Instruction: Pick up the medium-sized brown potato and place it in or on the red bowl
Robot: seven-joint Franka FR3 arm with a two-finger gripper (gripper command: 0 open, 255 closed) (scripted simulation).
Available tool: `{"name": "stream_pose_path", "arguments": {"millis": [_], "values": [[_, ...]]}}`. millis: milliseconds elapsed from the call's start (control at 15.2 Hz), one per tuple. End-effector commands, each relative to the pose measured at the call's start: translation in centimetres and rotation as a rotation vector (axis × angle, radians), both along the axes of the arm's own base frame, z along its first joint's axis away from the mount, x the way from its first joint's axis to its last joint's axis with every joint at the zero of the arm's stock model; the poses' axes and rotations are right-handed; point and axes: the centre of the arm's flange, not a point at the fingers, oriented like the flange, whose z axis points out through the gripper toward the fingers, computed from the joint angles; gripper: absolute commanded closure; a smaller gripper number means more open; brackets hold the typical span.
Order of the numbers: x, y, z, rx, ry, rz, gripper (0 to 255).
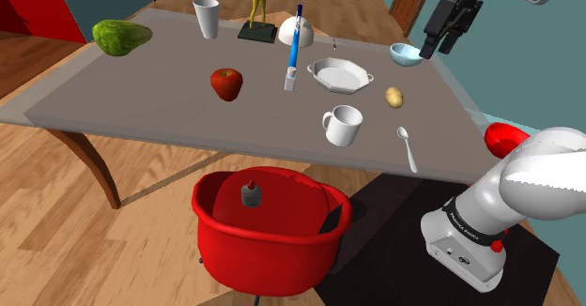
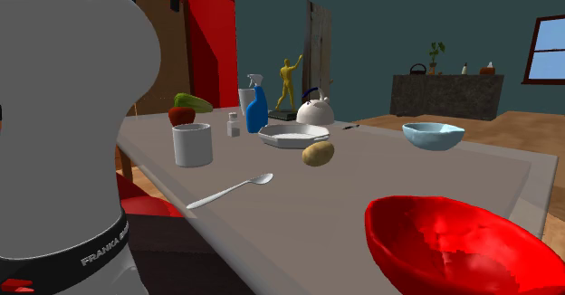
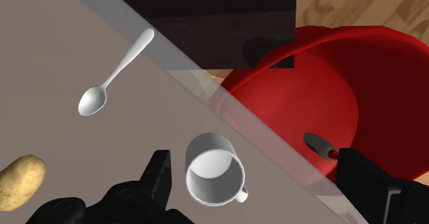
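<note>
Shoulder view: gripper [image 1: 439, 47] raised above table [image 1: 141, 98]; potato [image 1: 394, 97] on table near white dish [image 1: 340, 75]; red bowl [image 1: 502, 137] at table edge.
Second exterior view: potato [image 2: 318, 153] well apart from red bowl [image 2: 462, 248].
Wrist view: jaws wide apart, gripping nothing; mug [image 3: 214, 178] beneath.

White arm [image 1: 537, 177], dark band [image 2: 98, 245] lettered FRANKA, black pincer [image 1: 439, 49].

The potato [image 3: 19, 181] runs off the wrist view's edge. In the shoulder view the white arm [image 1: 540, 177] hides much of the red bowl [image 1: 502, 137]; the second exterior view's bottom edge crops it.
</note>
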Motion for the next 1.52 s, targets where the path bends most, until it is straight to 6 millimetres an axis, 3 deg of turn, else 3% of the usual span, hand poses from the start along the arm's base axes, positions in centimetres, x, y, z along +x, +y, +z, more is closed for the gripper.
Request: {"name": "stream_pose_path", "arguments": {"millis": [0, 726, 1452], "values": [[0.0, 0.0, 0.0, 0.0, 0.0, 0.0, 0], [6.4, -8.9, -9.1, -0.021, -0.006, -0.149, 0], [11.4, -18.9, -17.9, -0.043, -0.011, -0.297, 0]]}}
